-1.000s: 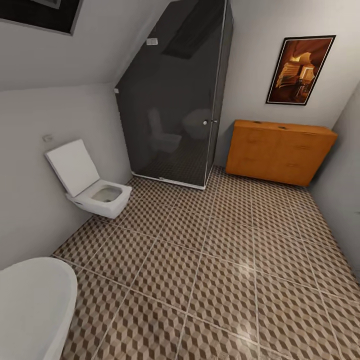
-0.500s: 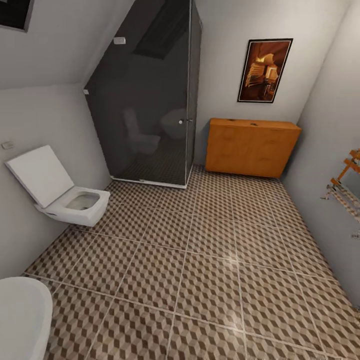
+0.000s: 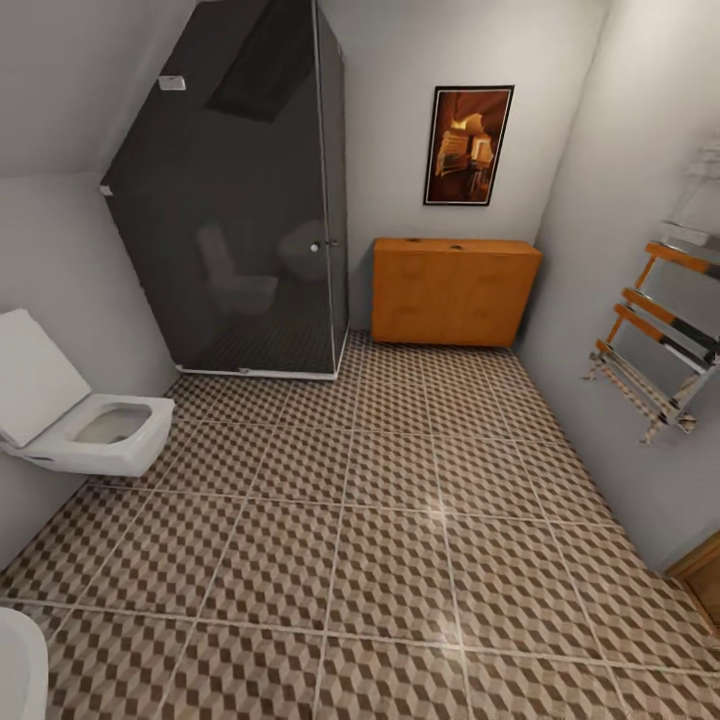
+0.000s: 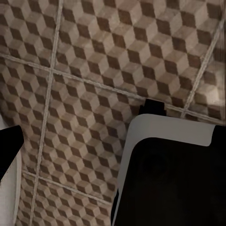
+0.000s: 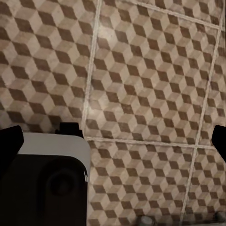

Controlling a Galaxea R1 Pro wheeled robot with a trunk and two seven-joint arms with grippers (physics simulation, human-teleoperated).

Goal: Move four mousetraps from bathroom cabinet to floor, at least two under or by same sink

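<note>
Four mousetraps not discernible; small dark specks seen on cabinet (image 3: 452,292) top, unidentifiable. Cabinet placed against far wall, just beside shower enclosure (image 3: 235,220). Bathroom floor (image 3: 400,540) lies between. Pincers open and empty. Straight, slow approach advised, cabinet kept centred.

head: high, tilted down and forward across the bathroom floor (image 3: 400,520) toward the cabinet (image 3: 452,290) at the far wall, wide and distant | left wrist: close, facing down at the floor tiles | right wrist: close, facing down at the tiles | shared by all: the cube-patterned floor
</note>
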